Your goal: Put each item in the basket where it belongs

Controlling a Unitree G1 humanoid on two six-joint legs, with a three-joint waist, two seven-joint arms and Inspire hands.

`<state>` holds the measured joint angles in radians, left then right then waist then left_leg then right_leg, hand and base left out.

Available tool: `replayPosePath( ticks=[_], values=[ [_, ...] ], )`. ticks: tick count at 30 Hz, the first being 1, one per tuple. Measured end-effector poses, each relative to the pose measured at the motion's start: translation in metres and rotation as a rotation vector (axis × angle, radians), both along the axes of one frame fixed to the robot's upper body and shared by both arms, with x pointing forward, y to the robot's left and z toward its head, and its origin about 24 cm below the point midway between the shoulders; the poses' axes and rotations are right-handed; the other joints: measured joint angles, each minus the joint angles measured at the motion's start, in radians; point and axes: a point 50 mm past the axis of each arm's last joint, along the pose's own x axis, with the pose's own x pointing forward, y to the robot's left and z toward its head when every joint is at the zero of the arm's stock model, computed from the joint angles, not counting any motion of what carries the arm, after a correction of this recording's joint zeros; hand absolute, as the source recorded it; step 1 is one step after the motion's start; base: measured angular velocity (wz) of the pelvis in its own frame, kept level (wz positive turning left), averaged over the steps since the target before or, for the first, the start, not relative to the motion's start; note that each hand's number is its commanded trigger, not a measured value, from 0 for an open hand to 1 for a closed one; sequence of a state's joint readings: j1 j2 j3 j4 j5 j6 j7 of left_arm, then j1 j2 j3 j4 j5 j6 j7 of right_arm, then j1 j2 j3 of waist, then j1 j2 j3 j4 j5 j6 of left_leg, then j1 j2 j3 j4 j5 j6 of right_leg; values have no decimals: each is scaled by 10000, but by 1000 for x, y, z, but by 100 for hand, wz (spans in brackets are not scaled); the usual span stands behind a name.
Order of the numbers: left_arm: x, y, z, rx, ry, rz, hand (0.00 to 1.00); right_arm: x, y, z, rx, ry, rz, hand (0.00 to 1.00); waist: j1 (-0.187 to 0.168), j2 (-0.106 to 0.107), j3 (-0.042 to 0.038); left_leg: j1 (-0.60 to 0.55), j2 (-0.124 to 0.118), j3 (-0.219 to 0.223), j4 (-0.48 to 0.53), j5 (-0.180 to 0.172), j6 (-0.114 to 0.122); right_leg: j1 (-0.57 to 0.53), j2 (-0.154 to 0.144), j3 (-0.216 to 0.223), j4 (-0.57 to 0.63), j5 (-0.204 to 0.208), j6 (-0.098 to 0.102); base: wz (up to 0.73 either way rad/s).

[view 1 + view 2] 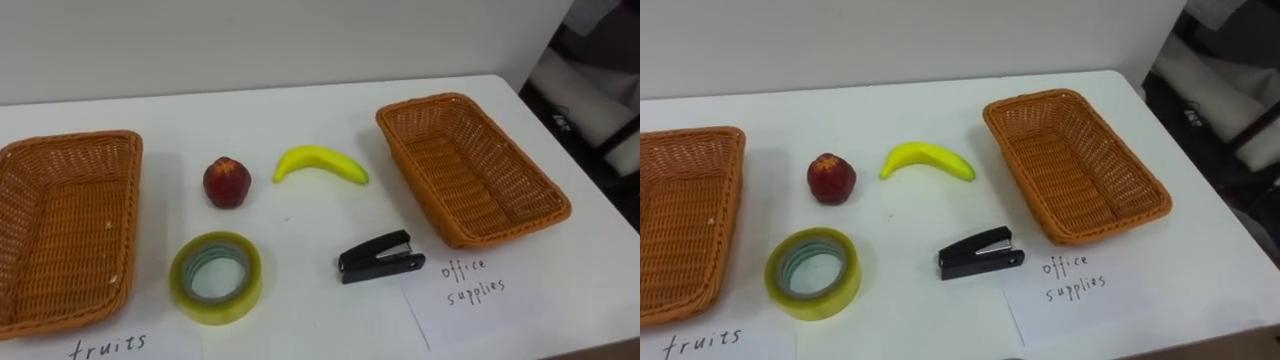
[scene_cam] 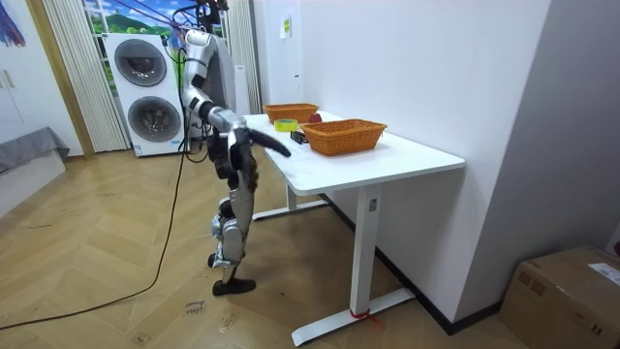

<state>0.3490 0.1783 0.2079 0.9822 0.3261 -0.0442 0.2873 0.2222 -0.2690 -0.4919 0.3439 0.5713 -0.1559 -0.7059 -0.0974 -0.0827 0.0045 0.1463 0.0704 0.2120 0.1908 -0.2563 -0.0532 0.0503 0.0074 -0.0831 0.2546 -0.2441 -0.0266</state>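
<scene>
Room view: robot stands at the tabletop (image 2: pixel 387 160) front edge, right hand (image 2: pixel 279 147) raised toward it; spread or curled, cannot tell. Fruits basket (image 1: pixel 110 220) at left edge, office basket (image 1: pixel 470 170) at right, both empty. Between them: tape roll (image 1: pixel 215 308), banana (image 1: pixel 320 162), stapler (image 1: pixel 380 260), red fruit (image 1: pixel 227 182). Sorting apparently not begun; next, reach and grasp one item.

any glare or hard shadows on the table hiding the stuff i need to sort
Left eye view: even light on the white table, no glare; banana, apple, tape roll and stapler cast only faint, short shadows. Right eye view: the same, fruit basket and office basket lit to the bottom. Room view: the table evenly bright.
</scene>
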Motion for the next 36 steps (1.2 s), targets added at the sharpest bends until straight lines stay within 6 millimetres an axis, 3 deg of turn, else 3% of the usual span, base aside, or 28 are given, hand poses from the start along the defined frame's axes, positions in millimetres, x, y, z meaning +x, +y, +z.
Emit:
replayPosePath(
  ticks=[5,7,10,14,21,22,28,33,36],
  values=[
    [1,-2,-1,-240,48,-158,0,21,0,37,-1580,-765,401,0,138,-16,28,2,1,1,-2,0,0,7,15,2,-26,-1,1,0],
    [2,-3,-2,-297,170,-482,0,32,11,60,-2613,-1300,1010,0,190,13,47,-22,8,5,-1,0,0,-6,23,-16,13,0,0,0],
    [3,-3,-2,-354,318,-854,0,46,25,77,-3399,-1820,1932,0,230,-15,44,-26,15,5,0,0,0,5,22,-66,8,1,-1,3],
    [3,-5,-3,-395,425,-1064,0,59,34,89,-3819,-2288,2641,0,437,-38,-1,13,20,3,-2,0,0,18,18,-74,41,6,-3,-1],
    [1,-8,-6,-863,1014,-1354,0,85,57,113,-5306,-2675,4194,0,590,20,38,-17,37,-245,45,1,1,176,-42,-574,12,12,-8,13],
    [2,-8,-6,-953,1092,-1508,0,90,61,118,-5707,-2701,4490,0,663,-22,15,-47,39,-245,95,1,1,160,-50,-592,15,14,-10,0],
    [1,-8,-7,-1100,1366,-1487,0,99,74,132,-6714,-2771,5185,0,990,6,-11,-134,35,-336,133,19,23,195,-69,-746,-153,23,-20,7],
    [4,-9,-7,-1306,1361,-1590,0,103,84,136,-6856,-2963,5896,0,1079,75,-65,-132,41,-484,122,19,23,280,-54,-848,-173,63,-21,7],
    [7,-9,-7,-1372,1374,-1837,0,107,93,139,-7237,-2882,6714,0,1073,129,-48,-111,43,-537,122,20,22,331,-61,-930,-176,64,-23,5]
  ],
)
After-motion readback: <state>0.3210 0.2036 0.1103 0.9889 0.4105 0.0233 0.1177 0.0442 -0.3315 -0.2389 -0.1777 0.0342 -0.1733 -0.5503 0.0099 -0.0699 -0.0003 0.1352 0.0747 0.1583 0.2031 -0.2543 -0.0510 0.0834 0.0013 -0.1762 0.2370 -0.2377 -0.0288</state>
